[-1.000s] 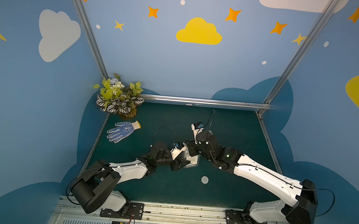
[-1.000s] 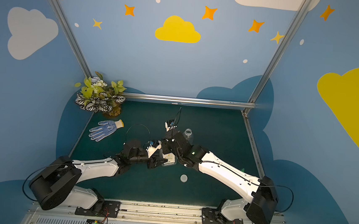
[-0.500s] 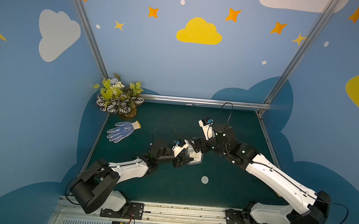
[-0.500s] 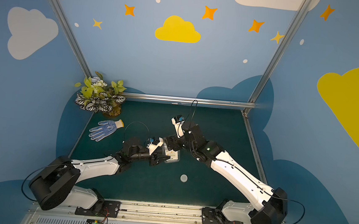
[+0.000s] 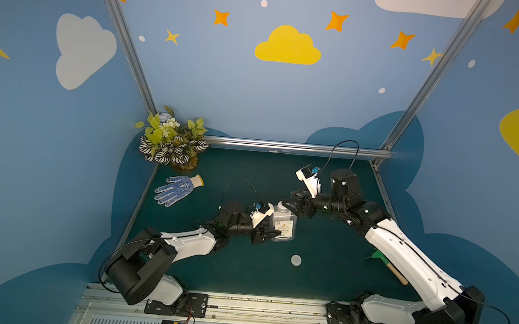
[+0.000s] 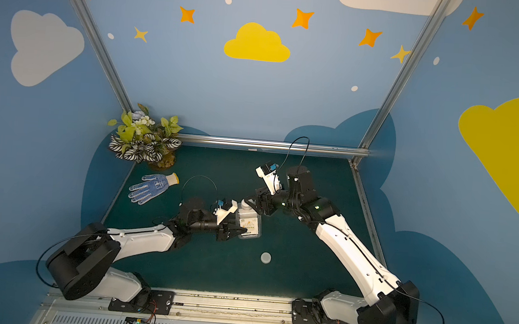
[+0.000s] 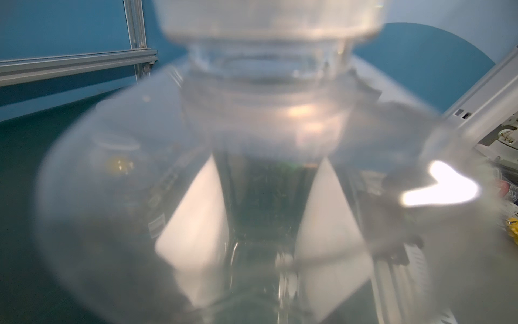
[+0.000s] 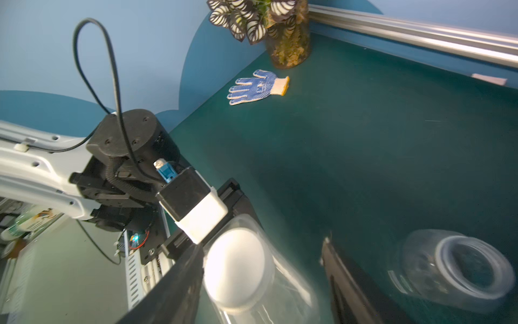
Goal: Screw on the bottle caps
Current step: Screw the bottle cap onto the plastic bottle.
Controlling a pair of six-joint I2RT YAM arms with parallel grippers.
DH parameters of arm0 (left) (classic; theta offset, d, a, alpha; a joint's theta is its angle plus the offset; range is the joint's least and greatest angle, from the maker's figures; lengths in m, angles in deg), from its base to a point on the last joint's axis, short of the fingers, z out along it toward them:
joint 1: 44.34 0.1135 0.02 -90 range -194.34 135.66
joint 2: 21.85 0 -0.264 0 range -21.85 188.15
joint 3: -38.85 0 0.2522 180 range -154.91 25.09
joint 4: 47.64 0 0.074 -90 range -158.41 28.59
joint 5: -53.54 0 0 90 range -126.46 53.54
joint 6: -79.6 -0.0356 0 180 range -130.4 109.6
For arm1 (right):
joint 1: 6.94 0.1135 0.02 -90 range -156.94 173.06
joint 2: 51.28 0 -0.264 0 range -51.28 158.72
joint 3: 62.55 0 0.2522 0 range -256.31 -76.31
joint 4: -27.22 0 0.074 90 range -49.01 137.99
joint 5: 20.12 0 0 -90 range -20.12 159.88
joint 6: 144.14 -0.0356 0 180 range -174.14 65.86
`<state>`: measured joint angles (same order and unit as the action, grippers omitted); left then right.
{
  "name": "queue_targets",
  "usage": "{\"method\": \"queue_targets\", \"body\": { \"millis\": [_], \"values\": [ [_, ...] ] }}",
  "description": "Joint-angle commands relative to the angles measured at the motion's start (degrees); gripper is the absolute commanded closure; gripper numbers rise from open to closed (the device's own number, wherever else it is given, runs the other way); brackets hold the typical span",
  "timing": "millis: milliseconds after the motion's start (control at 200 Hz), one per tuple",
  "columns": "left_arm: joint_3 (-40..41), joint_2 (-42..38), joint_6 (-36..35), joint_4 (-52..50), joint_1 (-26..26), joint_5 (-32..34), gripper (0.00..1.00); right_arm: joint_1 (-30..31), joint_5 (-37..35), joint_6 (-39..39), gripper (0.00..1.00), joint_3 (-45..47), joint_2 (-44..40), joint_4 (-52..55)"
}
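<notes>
Around the cap (image 8: pixel 238 266), right pincer (image 8: pixel 260 249) has opened.

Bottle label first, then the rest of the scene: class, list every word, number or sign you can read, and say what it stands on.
Label on the rectangular bottle: printed lines and a small yellow mark, too small to read in both top views, blurred in the left wrist view.
White slip by the back rail: no writing can be made out.
Nothing can be quoted.

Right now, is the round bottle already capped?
No: in the right wrist view the round bottle has an open mouth, and a white cap lies loose on the mat.
</notes>
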<state>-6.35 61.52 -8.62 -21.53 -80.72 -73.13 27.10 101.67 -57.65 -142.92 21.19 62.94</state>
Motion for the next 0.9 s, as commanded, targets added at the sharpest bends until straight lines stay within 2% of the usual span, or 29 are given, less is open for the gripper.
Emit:
{"method": "queue_targets", "body": {
  "millis": [0,295,491,591,696,721,821,891],
  "values": [
    [-1.69,0.65,0.24,0.42,0.18,-1.80,0.98,-0.20,6.51,2.25,0.34,-1.10,1.68,0.30],
    [-2.04,0.78,0.06,-0.33,0.15,-2.04,0.98,-0.29,7.66,3.59,0.50,-2.39,4.74,1.77],
    [-2.22,1.00,-0.02,-0.59,0.17,-2.18,0.98,-0.24,7.24,3.69,0.56,-2.26,4.55,1.40],
    [-2.22,1.03,-0.02,-0.67,0.15,-2.18,0.98,-0.28,6.82,3.78,0.68,-2.39,4.53,1.35],
    [-2.31,1.02,-0.11,-0.85,0.16,-1.93,0.98,-0.22,5.90,3.41,0.93,-2.25,4.92,1.42],
    [-2.31,1.02,-0.19,-0.85,0.17,-1.79,0.98,-0.20,5.28,3.09,1.00,-2.25,4.96,1.46],
    [-2.07,0.96,-0.45,-0.85,0.02,0.19,0.98,0.73,-1.02,0.32,1.00,-1.23,4.82,0.20],
    [-1.62,0.57,-1.09,-0.85,-0.26,3.25,0.98,2.44,-8.07,-2.05,1.00,0.04,3.93,-1.35]
  ]
}}
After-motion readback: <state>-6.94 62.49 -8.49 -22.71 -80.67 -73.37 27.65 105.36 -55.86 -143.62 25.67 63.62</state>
